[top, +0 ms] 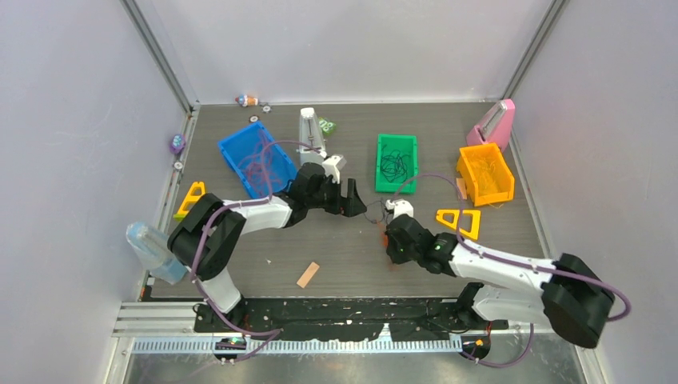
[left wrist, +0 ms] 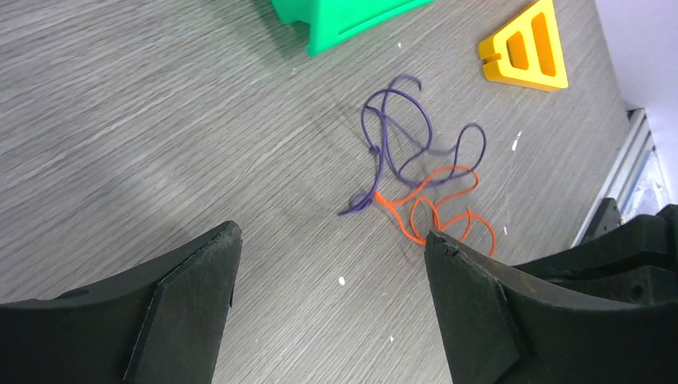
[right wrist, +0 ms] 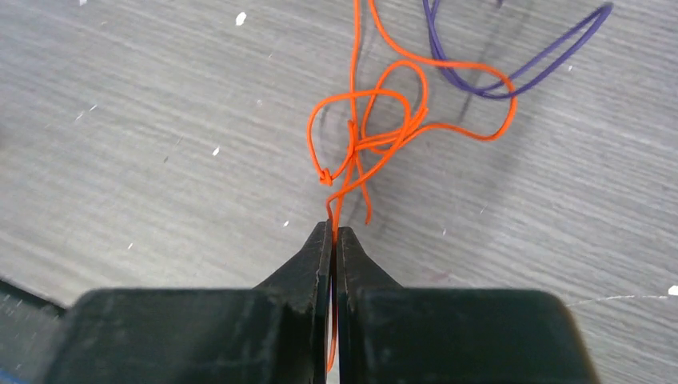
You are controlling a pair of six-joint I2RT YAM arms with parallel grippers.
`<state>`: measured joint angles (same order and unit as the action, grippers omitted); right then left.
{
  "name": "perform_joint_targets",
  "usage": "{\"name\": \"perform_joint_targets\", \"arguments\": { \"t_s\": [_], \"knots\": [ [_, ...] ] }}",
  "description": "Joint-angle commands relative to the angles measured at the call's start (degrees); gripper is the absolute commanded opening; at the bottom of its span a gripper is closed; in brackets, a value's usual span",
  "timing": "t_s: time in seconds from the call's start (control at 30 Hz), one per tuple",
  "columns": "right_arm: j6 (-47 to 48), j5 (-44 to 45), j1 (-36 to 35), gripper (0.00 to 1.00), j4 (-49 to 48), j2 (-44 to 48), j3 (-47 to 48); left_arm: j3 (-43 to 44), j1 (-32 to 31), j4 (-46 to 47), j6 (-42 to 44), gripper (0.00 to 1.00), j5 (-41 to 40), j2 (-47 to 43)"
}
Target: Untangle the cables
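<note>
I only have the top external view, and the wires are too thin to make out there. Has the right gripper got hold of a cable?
Observer: Yes. The right gripper is shut on the orange cable, which runs out from between its fingertips.
Operator: And the left one?
Observer: The left gripper is open and holds nothing. The wires lie on the table beyond its fingertips.
Operator: Is orange clear of purple?
Observer: No. The purple cable meets and crosses the orange one, and the orange has knotted loops of its own.
</note>
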<state>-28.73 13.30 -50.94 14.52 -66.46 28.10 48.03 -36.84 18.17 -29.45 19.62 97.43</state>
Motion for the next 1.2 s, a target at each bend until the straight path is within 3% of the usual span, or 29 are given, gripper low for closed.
{"name": "perform_joint_targets", "arguments": {
  "t_s": [0.0,0.33,0.53,0.87,1.17],
  "knots": [
    [-1.6,-5.3,-0.3,0.05,1.4,7.0,-2.1,3.4,0.0,1.8,-0.7,0.86,5.0,2.5],
    [-2.9,-8.9,-0.3,0.05,4.8,8.6,-2.4,6.4,-3.4,1.3,-1.9,0.90,5.6,6.3],
    [-3.2,-8.8,-0.3,0.05,6.7,9.4,-2.8,12.1,-5.8,-3.9,0.6,0.99,2.9,9.7],
    [-4.8,-9.2,-0.3,0.05,7.1,13.2,-3.5,20.9,-6.9,-15.4,2.8,0.99,-4.4,14.9],
    [-6.0,-9.6,-0.3,0.05,6.6,15.4,-4.2,24.6,-9.5,-17.1,3.9,0.97,-2.9,17.6]
  ]
}}
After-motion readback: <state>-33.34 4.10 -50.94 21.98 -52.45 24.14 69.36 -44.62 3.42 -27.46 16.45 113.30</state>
